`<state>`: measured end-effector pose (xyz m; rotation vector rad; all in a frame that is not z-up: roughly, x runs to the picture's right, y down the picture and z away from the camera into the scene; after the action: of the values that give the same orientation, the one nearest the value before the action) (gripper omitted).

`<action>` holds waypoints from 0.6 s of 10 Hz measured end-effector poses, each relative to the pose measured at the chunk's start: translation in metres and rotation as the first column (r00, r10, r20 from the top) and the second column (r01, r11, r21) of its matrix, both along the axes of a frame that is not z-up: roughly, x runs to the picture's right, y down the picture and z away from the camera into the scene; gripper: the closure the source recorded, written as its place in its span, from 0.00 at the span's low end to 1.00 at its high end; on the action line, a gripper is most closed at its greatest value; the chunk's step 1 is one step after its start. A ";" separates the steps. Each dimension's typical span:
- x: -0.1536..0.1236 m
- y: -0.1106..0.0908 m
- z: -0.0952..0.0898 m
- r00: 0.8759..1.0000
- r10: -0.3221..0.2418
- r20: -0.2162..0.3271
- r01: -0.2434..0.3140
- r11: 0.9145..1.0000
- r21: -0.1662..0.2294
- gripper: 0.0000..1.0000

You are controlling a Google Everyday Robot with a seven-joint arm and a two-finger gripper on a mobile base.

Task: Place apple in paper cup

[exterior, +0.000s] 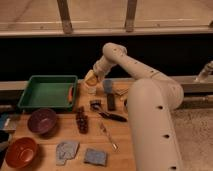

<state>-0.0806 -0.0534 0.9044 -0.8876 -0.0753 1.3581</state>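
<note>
Gripper (90,80) part open at the apple (90,78), hovering just above the cup (92,89); green tray (47,92) to its left, grapes (81,120) below.

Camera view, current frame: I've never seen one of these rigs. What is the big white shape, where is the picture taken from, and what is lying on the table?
The white shape is a robot arm, seen from high up close beside it; the camera's mount isn't known. At its far end is the gripper, over the back of the wooden table beside the green tray. A yellow-orange apple sits at the gripper, directly above a small paper cup. Also on the table: a purple bowl, a red-orange bowl, a dark grape bunch, two grey sponge-like pads, and some dark utensils too unclear to name.
</note>
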 end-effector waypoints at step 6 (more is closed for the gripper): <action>-0.005 -0.006 -0.005 1.000 -0.024 0.017 0.024 1.000 0.019 0.30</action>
<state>-0.0860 -0.0594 0.8990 -0.8820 -0.0903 1.3259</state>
